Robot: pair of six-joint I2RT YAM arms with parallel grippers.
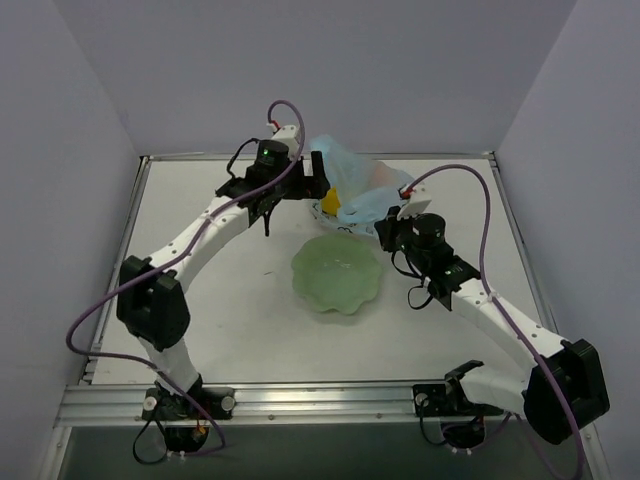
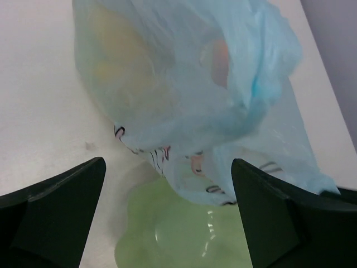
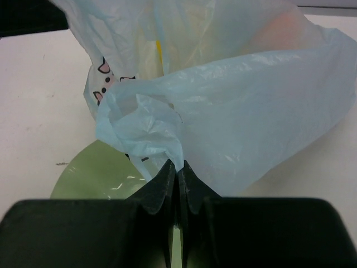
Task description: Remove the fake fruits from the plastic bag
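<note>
The light-blue plastic bag (image 1: 352,185) lies at the back middle of the table, just behind the green bowl; it also shows in the left wrist view (image 2: 184,84) and the right wrist view (image 3: 234,106). Through it I see yellow fruit (image 1: 331,203) (image 2: 120,61) and a peach-pink fruit (image 2: 221,60) (image 3: 279,30). My right gripper (image 3: 178,166) is shut on a fold of the bag's near edge (image 1: 392,222). My left gripper (image 2: 167,195) is open, above the bag's left side (image 1: 315,180), with nothing between its fingers.
A pale green scalloped bowl (image 1: 337,273) sits in front of the bag, between the two arms; its rim shows under both wrists (image 2: 134,223) (image 3: 83,178). The enclosure walls stand close behind and beside the table.
</note>
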